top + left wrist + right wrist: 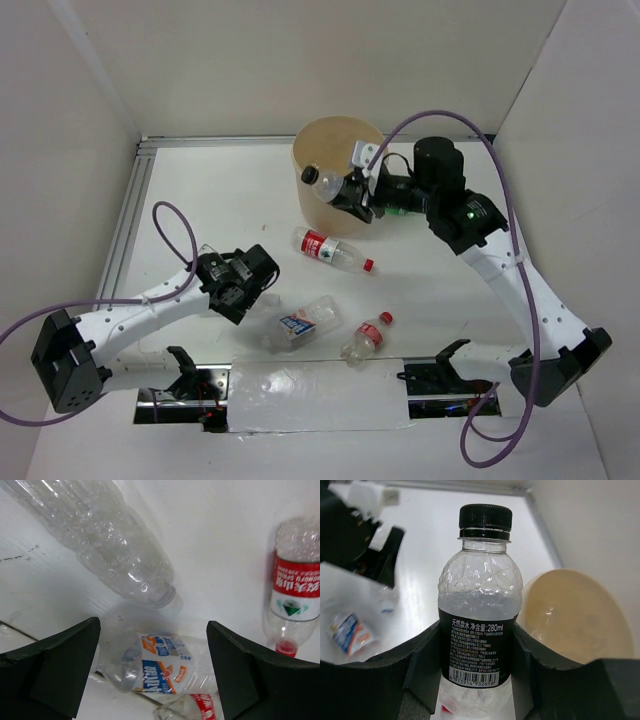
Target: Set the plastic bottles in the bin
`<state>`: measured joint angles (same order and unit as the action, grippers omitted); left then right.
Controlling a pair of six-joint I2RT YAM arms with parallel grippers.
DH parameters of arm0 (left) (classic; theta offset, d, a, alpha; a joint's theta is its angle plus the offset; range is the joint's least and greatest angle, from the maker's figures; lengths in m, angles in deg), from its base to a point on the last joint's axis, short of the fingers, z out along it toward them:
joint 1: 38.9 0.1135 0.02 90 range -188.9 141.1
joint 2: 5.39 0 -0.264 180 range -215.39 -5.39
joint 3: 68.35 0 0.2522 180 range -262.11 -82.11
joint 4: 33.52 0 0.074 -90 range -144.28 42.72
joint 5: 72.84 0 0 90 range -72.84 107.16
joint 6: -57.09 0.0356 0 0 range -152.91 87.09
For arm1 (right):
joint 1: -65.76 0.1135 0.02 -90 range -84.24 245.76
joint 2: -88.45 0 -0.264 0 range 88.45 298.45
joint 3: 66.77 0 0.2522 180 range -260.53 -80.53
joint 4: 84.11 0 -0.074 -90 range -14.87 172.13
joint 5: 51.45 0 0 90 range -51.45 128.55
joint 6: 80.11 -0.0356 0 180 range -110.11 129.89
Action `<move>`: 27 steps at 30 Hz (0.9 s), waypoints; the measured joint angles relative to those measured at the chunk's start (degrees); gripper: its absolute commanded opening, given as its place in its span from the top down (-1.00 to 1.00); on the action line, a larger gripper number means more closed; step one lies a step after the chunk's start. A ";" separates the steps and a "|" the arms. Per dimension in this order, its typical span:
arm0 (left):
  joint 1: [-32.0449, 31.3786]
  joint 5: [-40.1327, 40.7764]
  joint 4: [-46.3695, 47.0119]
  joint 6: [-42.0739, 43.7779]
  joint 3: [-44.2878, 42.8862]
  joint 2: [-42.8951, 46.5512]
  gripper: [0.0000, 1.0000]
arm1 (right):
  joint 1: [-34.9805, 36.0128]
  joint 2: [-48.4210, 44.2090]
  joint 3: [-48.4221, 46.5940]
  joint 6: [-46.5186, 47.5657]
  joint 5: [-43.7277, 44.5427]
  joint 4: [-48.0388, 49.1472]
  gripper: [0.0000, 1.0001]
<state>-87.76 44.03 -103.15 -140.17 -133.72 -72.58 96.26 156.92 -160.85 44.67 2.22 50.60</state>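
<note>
My right gripper is shut on a clear plastic bottle with a black cap and black label. It holds the bottle at the near-left rim of the tan bin. On the table lie a red-labelled bottle, a blue-white labelled bottle, a red-capped bottle and a bare clear bottle. My left gripper hangs open just above the blue-white bottle, touching nothing.
White walls enclose the table on three sides. An aluminium rail runs along the left edge. A shiny strip and two arm mounts lie at the near edge. The right arm's purple cable loops above the bin.
</note>
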 measured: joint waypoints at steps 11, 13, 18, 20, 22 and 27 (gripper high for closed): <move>10.36 -1.95 6.08 0.39 3.45 -1.01 -1.00 | -6.10 22.36 -12.26 -8.52 10.88 13.03 -0.79; 11.63 -1.95 7.06 0.96 4.22 -1.84 -1.00 | -7.89 25.27 -12.81 -9.66 10.69 12.44 -0.99; 13.38 -2.32 8.57 2.60 7.56 -5.51 -1.00 | -12.02 24.83 -12.79 -12.13 7.48 10.73 -0.99; 13.70 -2.36 8.87 3.52 7.87 -7.45 -0.90 | -13.68 22.27 -12.28 -12.70 5.05 10.27 -0.99; 13.84 -2.54 9.64 3.91 7.87 -9.44 -0.56 | -15.13 18.16 -11.04 -12.90 1.77 9.79 -0.96; 13.84 -2.43 11.28 6.67 7.19 -11.06 0.39 | -16.39 3.63 -2.58 -8.90 -8.31 7.72 -0.29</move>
<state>-73.93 41.60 -91.88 -133.50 -126.53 -83.64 79.87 160.55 -163.43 35.78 -6.09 58.32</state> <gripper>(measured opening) 0.530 0.800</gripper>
